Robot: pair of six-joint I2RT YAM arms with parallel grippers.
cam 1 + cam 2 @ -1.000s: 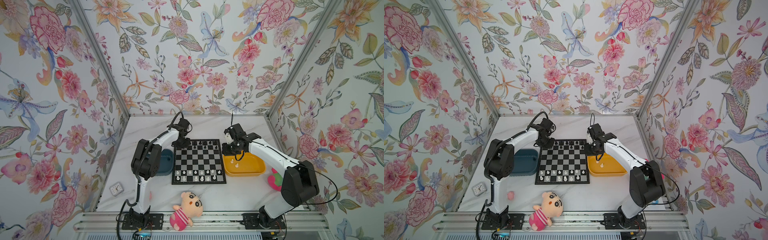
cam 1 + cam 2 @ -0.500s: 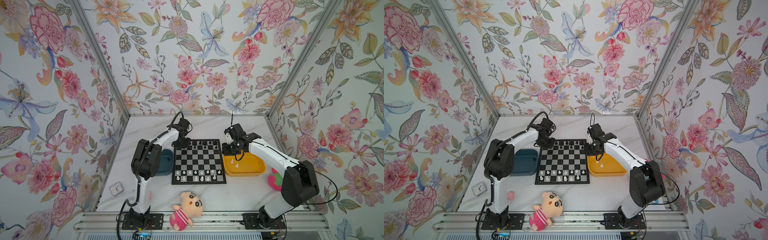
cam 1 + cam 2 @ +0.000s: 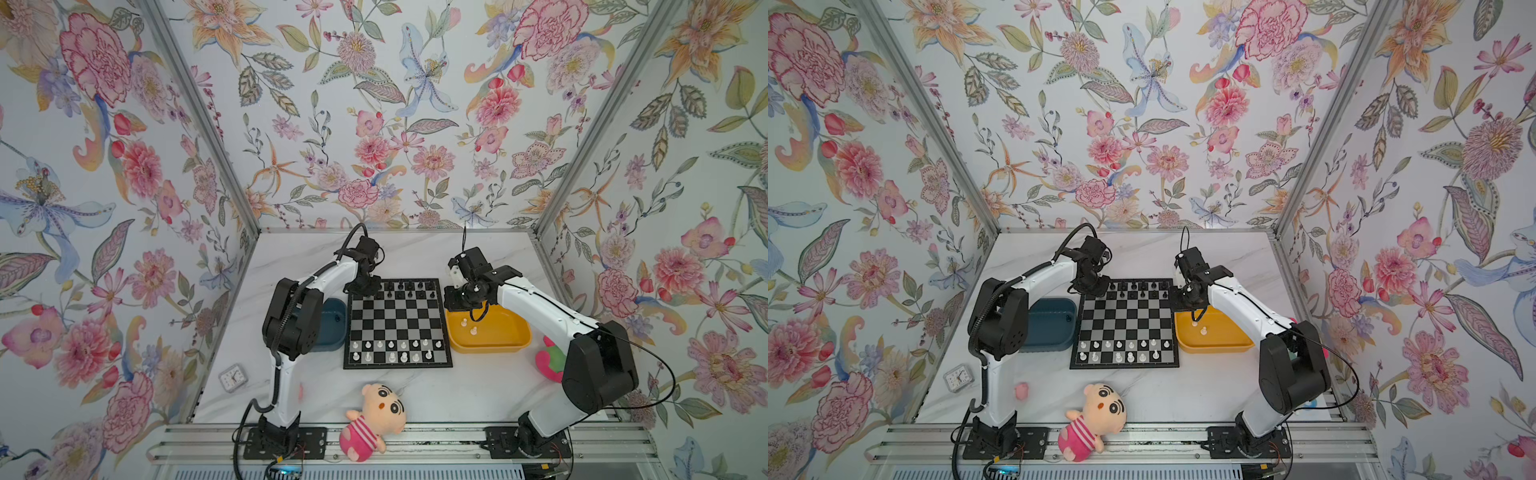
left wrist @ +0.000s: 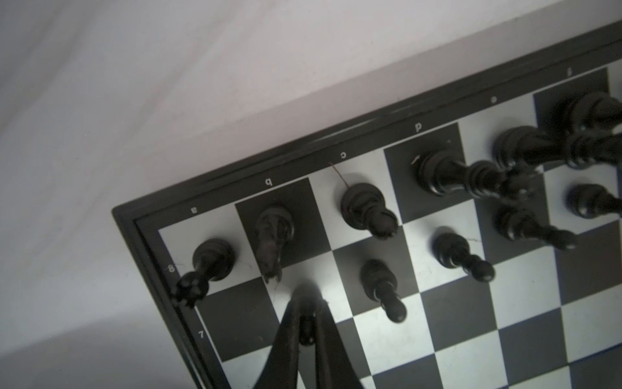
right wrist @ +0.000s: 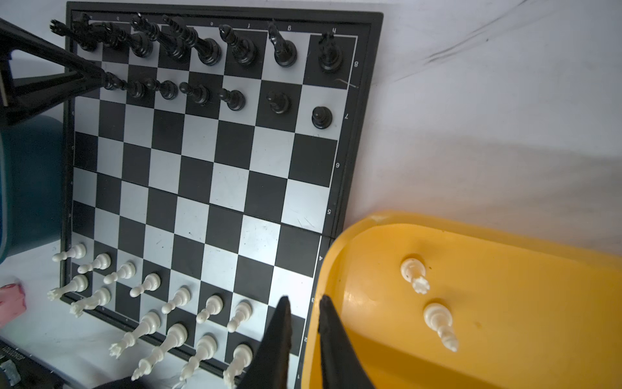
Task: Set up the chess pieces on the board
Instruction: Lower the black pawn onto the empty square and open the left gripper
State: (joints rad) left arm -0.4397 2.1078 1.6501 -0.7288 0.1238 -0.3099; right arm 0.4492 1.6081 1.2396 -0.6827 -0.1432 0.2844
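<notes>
Two white pieces (image 5: 412,269) sit in the yellow tray (image 5: 505,286) beside the board (image 3: 397,365), and the right hand (image 5: 304,303) hangs over that tray's rim, fingers (image 5: 279,336) slightly apart, empty. Left hand (image 4: 306,299) is clamped on a black pawn (image 4: 307,328) near the board's far-left corner.

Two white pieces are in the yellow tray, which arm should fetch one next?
Right, probably. The right hand hangs open and empty at the yellow tray's rim, near the two white pieces. The left hand is at the board's far corner, closed on a black pawn.
</notes>
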